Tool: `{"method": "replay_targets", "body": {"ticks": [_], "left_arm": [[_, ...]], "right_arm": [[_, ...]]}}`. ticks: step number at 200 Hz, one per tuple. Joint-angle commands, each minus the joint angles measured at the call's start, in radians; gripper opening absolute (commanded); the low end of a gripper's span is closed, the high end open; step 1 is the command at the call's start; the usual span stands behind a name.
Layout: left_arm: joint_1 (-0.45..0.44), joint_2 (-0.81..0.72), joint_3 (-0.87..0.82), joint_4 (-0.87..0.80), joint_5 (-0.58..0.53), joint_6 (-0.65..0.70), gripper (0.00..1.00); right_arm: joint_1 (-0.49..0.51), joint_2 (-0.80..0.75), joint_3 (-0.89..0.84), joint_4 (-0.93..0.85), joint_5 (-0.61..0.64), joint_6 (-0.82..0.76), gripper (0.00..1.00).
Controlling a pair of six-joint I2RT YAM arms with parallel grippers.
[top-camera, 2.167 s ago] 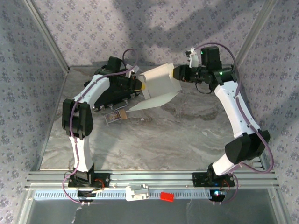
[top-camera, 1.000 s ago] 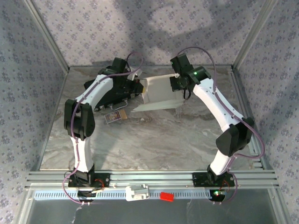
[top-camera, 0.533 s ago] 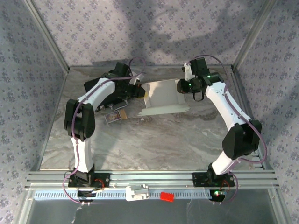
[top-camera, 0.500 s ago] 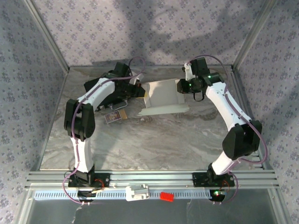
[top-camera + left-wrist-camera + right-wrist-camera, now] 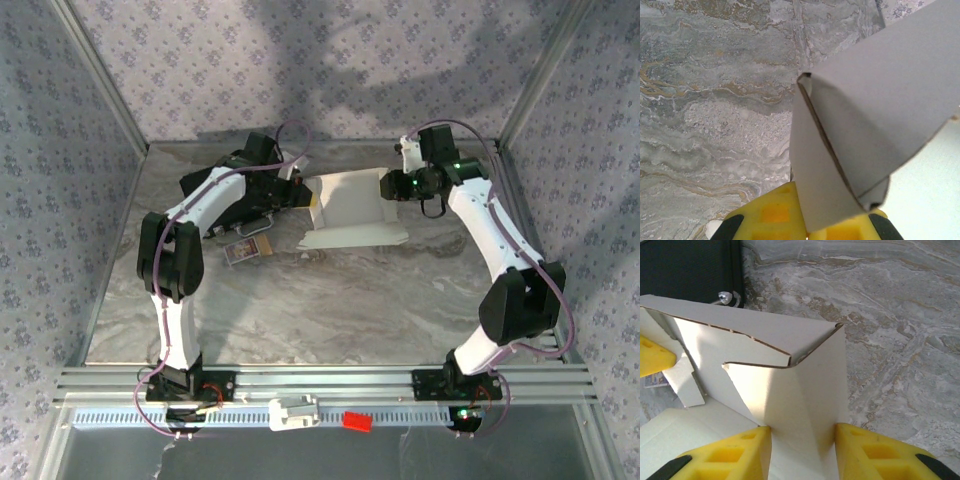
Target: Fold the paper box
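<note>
While the left gripper [image 5: 810,227] clamps the paper box [image 5: 875,100], fingertips hidden by cardboard, the right gripper [image 5: 802,450] stands parted astride its upright wall.

I have both white-and-black arms stretched toward the worktop's far edge. My left gripper [image 5: 302,193] is pinched tight. My right gripper [image 5: 802,440] has its yellow fingers [image 5: 725,455] apart.
</note>
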Motion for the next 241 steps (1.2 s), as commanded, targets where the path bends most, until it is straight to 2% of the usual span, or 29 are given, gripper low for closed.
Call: {"method": "replay_targets", "body": {"ticks": [1, 31, 66, 84, 111, 137, 162, 181, 204, 241], "left_arm": [[-0.003, -0.07, 0.041, 0.095, 0.146, -0.021, 0.0], [0.002, -0.069, 0.042, 0.101, 0.155, -0.026, 0.0], [0.004, -0.068, 0.047, 0.098, 0.158, -0.026, 0.0], [0.004, -0.064, 0.049, 0.098, 0.162, -0.026, 0.0], [0.005, -0.06, 0.055, 0.102, 0.164, -0.027, 0.0], [0.005, -0.057, 0.061, 0.101, 0.172, -0.027, 0.0], [0.004, -0.059, 0.061, 0.097, 0.177, -0.024, 0.0], [0.003, -0.053, 0.068, 0.085, 0.174, -0.021, 0.0], [-0.01, -0.029, 0.085, 0.018, 0.131, 0.007, 0.0], [-0.067, 0.013, 0.037, -0.054, -0.018, 0.007, 0.0]], "right_arm": [[0.004, -0.005, -0.034, -0.049, -0.099, -0.033, 0.43], [-0.002, -0.015, -0.051, -0.053, -0.075, -0.044, 0.48], [-0.007, -0.026, -0.058, -0.049, -0.039, -0.047, 0.47], [-0.01, -0.024, -0.058, -0.044, -0.069, -0.044, 0.35], [0.001, -0.022, -0.064, -0.034, -0.073, -0.039, 0.33], [0.021, -0.018, -0.072, -0.03, -0.01, -0.031, 0.36], [0.053, -0.009, -0.076, -0.021, 0.105, -0.028, 0.39], [0.079, -0.002, -0.087, 0.0, 0.221, -0.021, 0.35], [0.089, 0.031, -0.082, -0.001, 0.289, -0.022, 0.29], [0.103, 0.036, -0.179, 0.054, 0.289, 0.043, 0.25]]}}
